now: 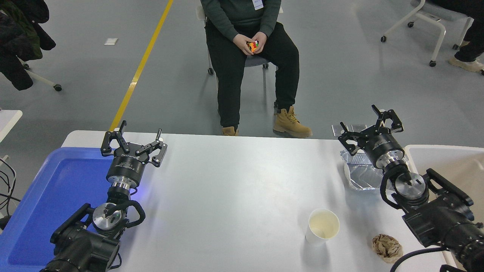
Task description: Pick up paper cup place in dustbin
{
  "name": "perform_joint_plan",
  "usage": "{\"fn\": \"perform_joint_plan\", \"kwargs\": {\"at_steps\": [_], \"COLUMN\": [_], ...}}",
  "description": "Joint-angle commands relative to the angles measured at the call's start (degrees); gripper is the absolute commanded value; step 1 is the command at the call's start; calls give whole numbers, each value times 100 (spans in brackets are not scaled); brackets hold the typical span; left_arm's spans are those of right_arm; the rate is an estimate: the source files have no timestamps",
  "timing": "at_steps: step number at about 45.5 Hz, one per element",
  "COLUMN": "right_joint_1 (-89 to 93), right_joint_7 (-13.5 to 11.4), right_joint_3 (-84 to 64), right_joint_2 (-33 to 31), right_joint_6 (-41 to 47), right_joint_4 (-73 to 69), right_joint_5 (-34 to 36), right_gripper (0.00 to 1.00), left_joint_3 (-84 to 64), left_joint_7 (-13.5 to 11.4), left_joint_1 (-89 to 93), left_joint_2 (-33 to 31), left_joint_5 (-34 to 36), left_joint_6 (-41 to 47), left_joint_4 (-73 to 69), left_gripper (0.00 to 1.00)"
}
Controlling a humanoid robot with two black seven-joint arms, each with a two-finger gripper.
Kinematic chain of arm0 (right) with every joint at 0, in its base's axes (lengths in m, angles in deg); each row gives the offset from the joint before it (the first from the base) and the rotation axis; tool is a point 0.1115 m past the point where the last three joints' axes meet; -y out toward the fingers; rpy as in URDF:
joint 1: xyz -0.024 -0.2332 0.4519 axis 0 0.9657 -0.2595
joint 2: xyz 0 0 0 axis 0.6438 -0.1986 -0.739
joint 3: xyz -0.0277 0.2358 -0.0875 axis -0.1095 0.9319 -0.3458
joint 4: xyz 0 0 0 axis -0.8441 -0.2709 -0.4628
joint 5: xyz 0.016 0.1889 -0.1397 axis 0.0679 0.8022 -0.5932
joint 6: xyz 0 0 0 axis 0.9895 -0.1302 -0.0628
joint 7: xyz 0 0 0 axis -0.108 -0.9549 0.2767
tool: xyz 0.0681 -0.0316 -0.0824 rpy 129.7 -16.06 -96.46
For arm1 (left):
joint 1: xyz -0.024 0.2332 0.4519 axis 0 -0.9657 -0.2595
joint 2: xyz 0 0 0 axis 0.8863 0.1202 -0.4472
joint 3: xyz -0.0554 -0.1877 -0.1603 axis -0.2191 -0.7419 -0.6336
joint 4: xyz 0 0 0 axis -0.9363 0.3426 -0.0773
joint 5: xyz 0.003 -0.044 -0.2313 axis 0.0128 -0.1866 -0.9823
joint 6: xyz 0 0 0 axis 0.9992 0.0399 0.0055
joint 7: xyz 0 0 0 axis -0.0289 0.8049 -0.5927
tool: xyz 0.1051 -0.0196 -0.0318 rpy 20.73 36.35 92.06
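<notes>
The white paper cup [322,226] stands upright on the white table [234,181] at the front right, its cream inside showing. The cream-beige dustbin [450,158] stands at the table's right edge, partly cut off by the picture. My right gripper [369,126] is open and empty, held above the table's far right edge over a foil tray, well behind the cup. My left gripper [133,142] is open and empty, parked at the left over the edge of a blue tray.
A shiny foil tray [361,172] lies under my right wrist, next to the dustbin. A crumpled brown paper ball [386,247] lies right of the cup. A blue plastic tray [56,196] fills the table's left. A person sits at the far side, hands [249,42] holding a coloured cube.
</notes>
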State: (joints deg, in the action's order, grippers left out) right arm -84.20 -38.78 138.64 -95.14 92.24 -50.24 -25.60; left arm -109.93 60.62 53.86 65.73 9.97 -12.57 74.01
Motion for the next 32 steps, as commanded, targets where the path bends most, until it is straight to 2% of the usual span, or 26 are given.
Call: {"fn": "perform_joint_plan", "kwargs": {"at_steps": [1, 22, 32], "right_joint_1": [-9, -246, -694], "right_joint_7": [0, -9, -44], "right_joint_3": [0, -211, -949], "right_joint_2": [0, -9, -219], "right_joint_6": [-3, -3, 15], "right_joint_4": [-1, -62, -133], "right_joint_5": [0, -70, -1080], "right_gripper": [100, 100, 100], "left_joint_3": [-3, 14, 14], "left_joint_7": [-1, -9, -9], "left_joint_1": [0, 0, 0], "left_joint_2": [-2, 7, 7], "left_joint_5": [-7, 2, 2], "left_joint_6": [0, 0, 0], "left_joint_4": [0, 0, 0], "left_gripper": [99, 99, 99]}}
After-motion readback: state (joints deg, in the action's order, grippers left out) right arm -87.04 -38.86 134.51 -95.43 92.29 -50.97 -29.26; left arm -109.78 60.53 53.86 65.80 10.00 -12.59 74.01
